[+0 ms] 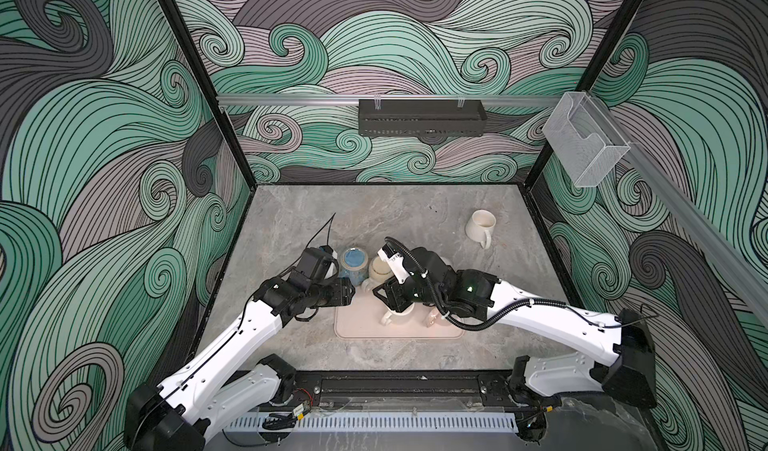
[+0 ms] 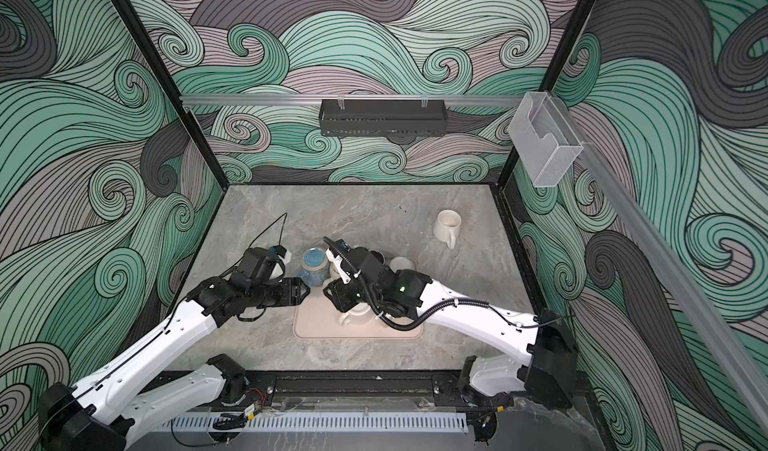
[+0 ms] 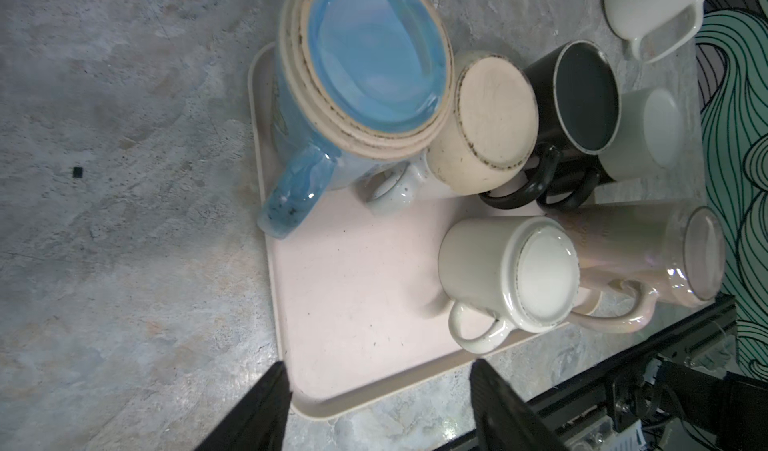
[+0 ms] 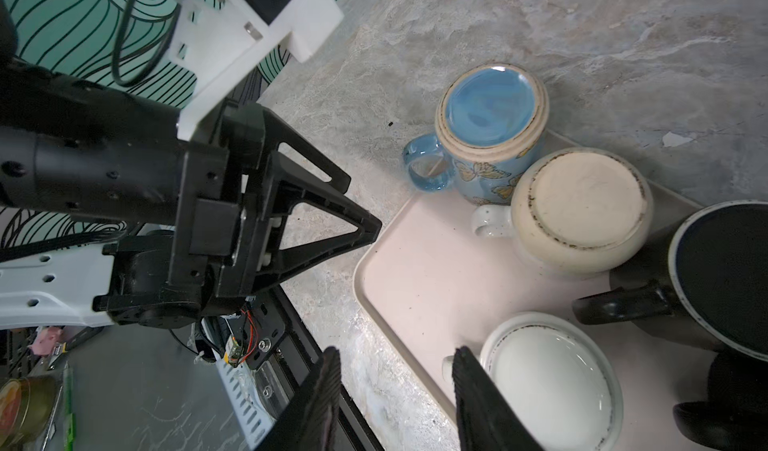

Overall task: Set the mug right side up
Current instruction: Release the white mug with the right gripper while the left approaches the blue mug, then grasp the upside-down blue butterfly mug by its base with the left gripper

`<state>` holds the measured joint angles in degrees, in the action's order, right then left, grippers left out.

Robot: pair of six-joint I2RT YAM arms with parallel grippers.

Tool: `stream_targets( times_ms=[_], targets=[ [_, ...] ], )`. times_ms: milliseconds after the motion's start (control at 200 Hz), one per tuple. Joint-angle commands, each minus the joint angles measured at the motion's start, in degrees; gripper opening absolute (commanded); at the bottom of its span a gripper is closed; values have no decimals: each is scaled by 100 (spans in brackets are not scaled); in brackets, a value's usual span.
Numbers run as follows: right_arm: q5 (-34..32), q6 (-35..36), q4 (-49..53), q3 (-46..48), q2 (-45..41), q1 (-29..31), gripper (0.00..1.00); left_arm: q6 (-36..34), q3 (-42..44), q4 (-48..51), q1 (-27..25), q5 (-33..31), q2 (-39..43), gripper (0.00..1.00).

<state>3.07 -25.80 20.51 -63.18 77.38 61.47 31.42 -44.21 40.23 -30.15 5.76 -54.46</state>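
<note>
Standing base-up at the far left corner of the tray (image 3: 353, 303), the blue mug (image 3: 374, 62) is judged to be the one in hand, since the left jaws are poised near its handle. This cannot be settled for certain, as several other mugs are turned over on the same tray. The beige mug (image 3: 486, 125) is set just beside it, apparently touching, and the black mug (image 3: 582, 96) is set beyond that.

The left jaws are seen apart in the left wrist view, with only tray and tabletop (image 3: 124, 220) between them, and nothing is gripped. The right jaws are likewise parted and empty, and are poised next to the cream mug (image 4: 548, 382) by the tray's front edge. One white mug (image 1: 481, 224) is seen apparently upright on the tabletop, well apart from the rest.

The blue mug is glazed pottery, so it is expected to be fairly heavy, rigid, slick and easily chipped. The handle, which is turned outward past the tray's edge, is judged the best hold, since it is left free by the neighbours. The glossy round wall is thought likelier to slip, and the beige mug could be knocked if the body is clamped.
</note>
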Motion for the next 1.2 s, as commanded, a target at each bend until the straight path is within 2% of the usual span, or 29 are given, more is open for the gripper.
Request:
stream_targets(
  times_ms=[0,190,315,485,595,810,1066,1191],
  targets=[
    [-48,-142,-213,-37,47,10,46,19,-12,-182,-39,-373,19,68],
    [-369,156,99,-155,119,9,46,-354,-138,-386,-51,-769,-280,68],
    [-509,273,65,-38,69,14,46,-817,-276,-561,-52,-895,-477,64],
    [-749,374,84,23,60,14,46,-1135,-526,-601,-66,-1130,-624,75],
    [-809,475,110,55,49,9,46,-1283,-545,-689,-61,-1141,-724,77],
    [-810,528,76,100,84,5,46,-1151,-495,-793,-61,-1148,-1000,77],
    [-860,534,35,264,32,5,45,-891,-104,-1383,-61,-1193,-1170,76],
    [-892,481,-160,364,35,5,45,-843,-71,-1489,-61,-1112,-1342,72]
  ],
)
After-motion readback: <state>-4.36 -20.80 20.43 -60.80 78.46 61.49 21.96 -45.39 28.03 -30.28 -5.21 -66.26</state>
